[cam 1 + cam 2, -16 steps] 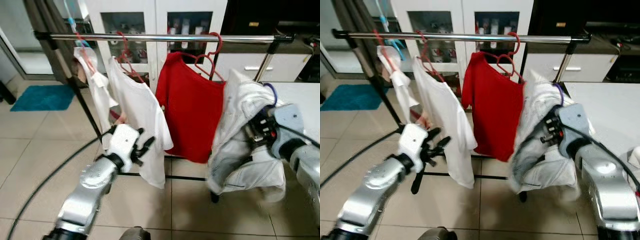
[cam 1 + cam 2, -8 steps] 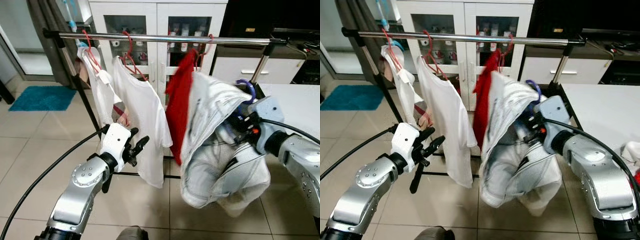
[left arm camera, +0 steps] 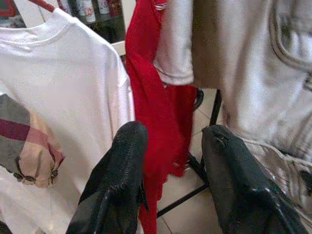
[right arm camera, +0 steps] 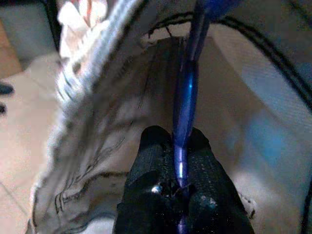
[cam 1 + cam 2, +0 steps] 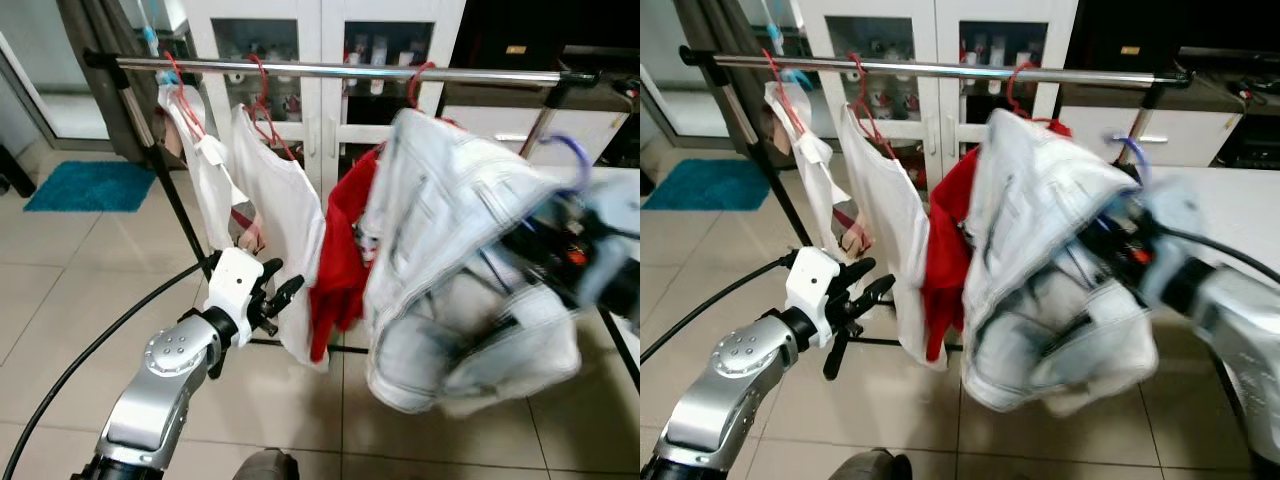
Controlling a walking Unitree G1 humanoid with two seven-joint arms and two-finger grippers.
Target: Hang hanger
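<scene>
We note the right gripper (image 4: 176, 165) clamped tight on the blue hanger (image 4: 186, 92), which carries a pale denim jacket (image 5: 450, 260) held just below the clothes rail (image 5: 340, 70). Left gripper (image 3: 170, 161) parted, empty, near the white shirt (image 5: 280, 210). A red shirt (image 5: 340, 260) hangs between, touching the jacket. Behind the rail, the glass-door cabinet (image 5: 320, 30) holds bottles.

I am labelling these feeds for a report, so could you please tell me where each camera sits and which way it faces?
Left eye view: on the head, looking forward and down at the clothes rail; left claw shows low, the blurred right arm at the right edge.
Right eye view: the head's other eye, same scene: rail, red shirt, pale jacket.
Left wrist view: along the open left claw's fingers towards the white shirt.
Right wrist view: along the right claw, shut on the blue hanger.
Both wrist views share the jacket.
</scene>
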